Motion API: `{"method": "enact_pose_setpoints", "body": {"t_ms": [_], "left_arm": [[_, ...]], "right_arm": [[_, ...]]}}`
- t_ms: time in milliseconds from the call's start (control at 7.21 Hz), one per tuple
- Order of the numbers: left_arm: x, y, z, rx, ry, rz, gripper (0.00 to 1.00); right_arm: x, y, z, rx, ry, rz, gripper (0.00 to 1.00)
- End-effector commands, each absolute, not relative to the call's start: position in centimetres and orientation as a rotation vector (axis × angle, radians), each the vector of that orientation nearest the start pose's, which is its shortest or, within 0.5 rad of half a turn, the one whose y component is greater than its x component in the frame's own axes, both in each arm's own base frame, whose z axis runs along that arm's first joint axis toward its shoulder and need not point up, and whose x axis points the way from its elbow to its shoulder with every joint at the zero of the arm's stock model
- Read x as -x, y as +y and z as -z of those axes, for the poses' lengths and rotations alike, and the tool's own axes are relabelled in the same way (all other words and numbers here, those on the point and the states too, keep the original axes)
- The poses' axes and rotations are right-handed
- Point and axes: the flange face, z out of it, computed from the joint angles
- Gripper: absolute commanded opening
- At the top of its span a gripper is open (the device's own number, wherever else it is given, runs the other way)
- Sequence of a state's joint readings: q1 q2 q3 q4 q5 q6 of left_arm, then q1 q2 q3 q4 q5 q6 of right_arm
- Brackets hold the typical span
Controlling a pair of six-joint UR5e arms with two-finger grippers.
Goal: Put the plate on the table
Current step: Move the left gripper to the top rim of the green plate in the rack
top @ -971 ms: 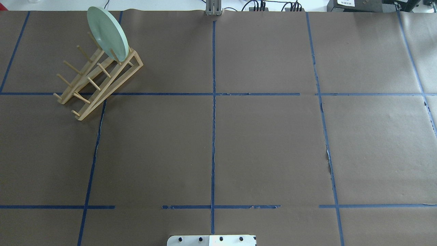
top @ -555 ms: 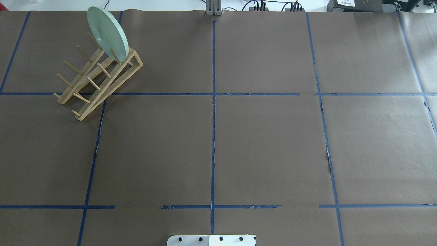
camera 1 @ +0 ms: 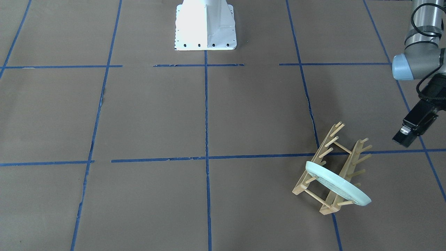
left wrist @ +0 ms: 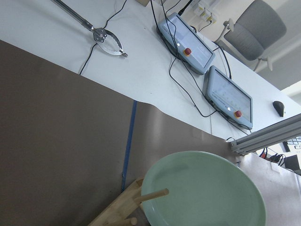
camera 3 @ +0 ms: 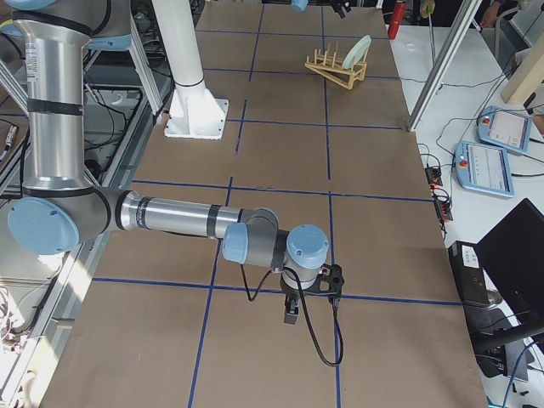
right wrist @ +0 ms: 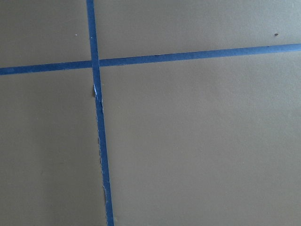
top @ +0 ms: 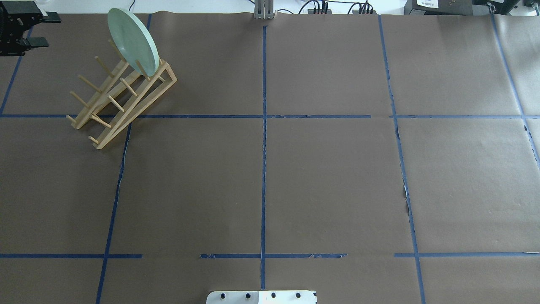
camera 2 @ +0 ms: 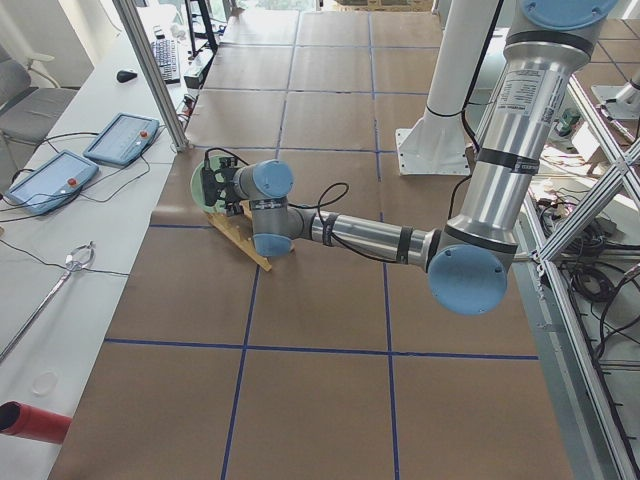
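Finding: the plate (top: 133, 41) is not yet on the desk (top: 329, 177). It stands on edge, tilted, in the end slot of a wooden rack (top: 122, 101) at about 10 o'clock from the desk centre in the overhead view. The pegs on either side prop it there, which leaves its upper rim exposed. The left tool (top: 48, 29) sits at 9 o'clock of the plate, apart from it, with its fingers spread and nothing between them. I judge it is set up this way to take the rim. Its wrist camera faces the plate's broad side. The right tool (camera 3: 290, 313) hangs low over bare desk, well apart from the rack and apparently parked clear. It is open. Remaining work, in my judgement, is to grip, lift clear of the pegs and lay flat.
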State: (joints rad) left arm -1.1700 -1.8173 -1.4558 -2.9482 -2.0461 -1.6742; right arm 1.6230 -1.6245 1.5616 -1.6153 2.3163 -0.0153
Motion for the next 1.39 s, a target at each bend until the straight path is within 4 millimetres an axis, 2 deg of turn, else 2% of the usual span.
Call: {"method": "enact_pose_setpoints", "body": {"t_ms": [0, 139, 555, 693, 832, 1109, 1248], "left_arm": [[-19.5, -58.5, -40.4, -0.350, 1.621, 0.816, 1.00], [-22.1, -58.3, -39.6, -0.372, 1.635, 0.842, 1.00], [-24.3, -59.6, -38.3, -0.370, 1.632, 0.815, 1.00], [-25.8, -60.5, -38.1, -0.358, 1.626, 0.811, 0.96], [-26.2, -61.2, -38.3, -0.354, 1.615, 0.818, 0.83], [-26.7, -61.9, -37.7, -0.389, 1.586, 0.785, 0.74], [-26.9, -62.3, -37.0, -0.387, 1.580, 0.788, 0.74]], "right_arm": [[-9.0, -45.6, -69.5, 0.077, -0.748, -0.075, 1.00], [-9.0, -45.6, -69.5, 0.077, -0.748, -0.075, 1.00], [-9.0, -45.6, -69.5, 0.077, -0.748, -0.075, 1.00], [-9.0, -45.6, -69.5, 0.077, -0.748, -0.075, 1.00], [-9.0, -45.6, -69.5, 0.077, -0.748, -0.075, 1.00], [-9.0, -45.6, -69.5, 0.077, -0.748, -0.075, 1.00], [-9.0, -45.6, -69.5, 0.077, -0.748, -0.075, 1.00]]}}
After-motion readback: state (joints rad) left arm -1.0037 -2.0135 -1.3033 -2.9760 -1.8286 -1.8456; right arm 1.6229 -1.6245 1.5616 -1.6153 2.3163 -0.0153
